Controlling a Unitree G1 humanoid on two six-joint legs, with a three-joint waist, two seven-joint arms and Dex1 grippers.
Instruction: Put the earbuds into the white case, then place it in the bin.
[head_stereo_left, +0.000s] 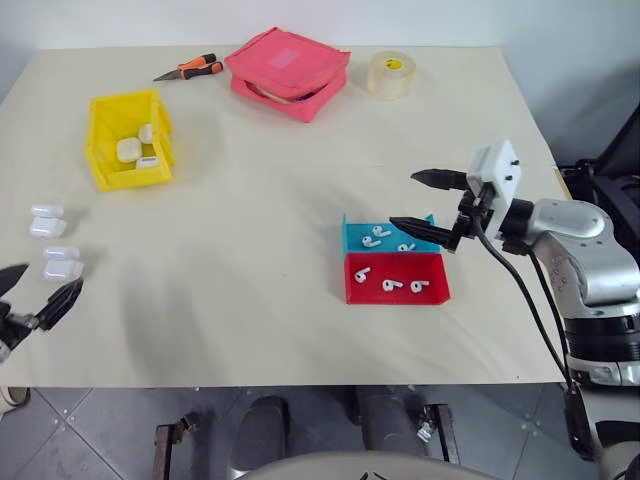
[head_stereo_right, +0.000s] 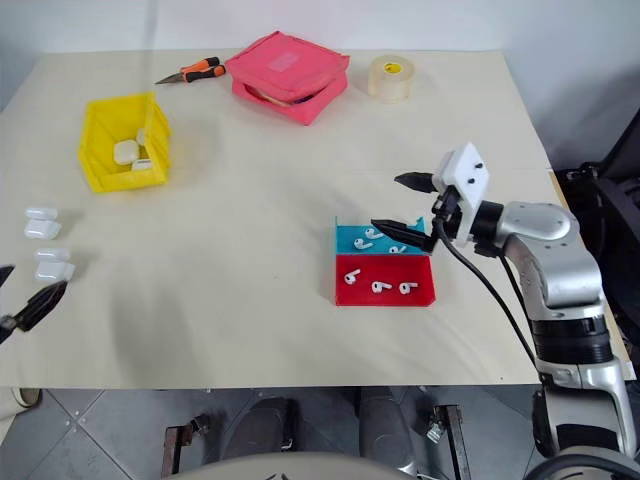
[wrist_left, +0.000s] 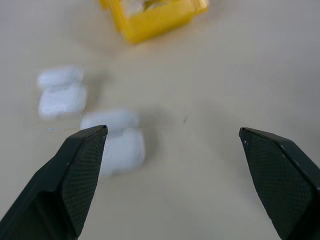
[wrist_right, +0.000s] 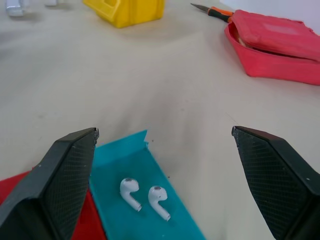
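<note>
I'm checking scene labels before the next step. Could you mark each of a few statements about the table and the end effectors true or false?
1. The right end effector is open over the teal tray. True.
2. The yellow bin is empty. False: white cases lie inside it.
3. Earbuds lie in the teal tray. True.
4. The left end effector grips a white case. False: it is open, and the two open white cases rest on the table.
5. The tape roll is inside the red tray. False: it sits on the table's far side.
</note>
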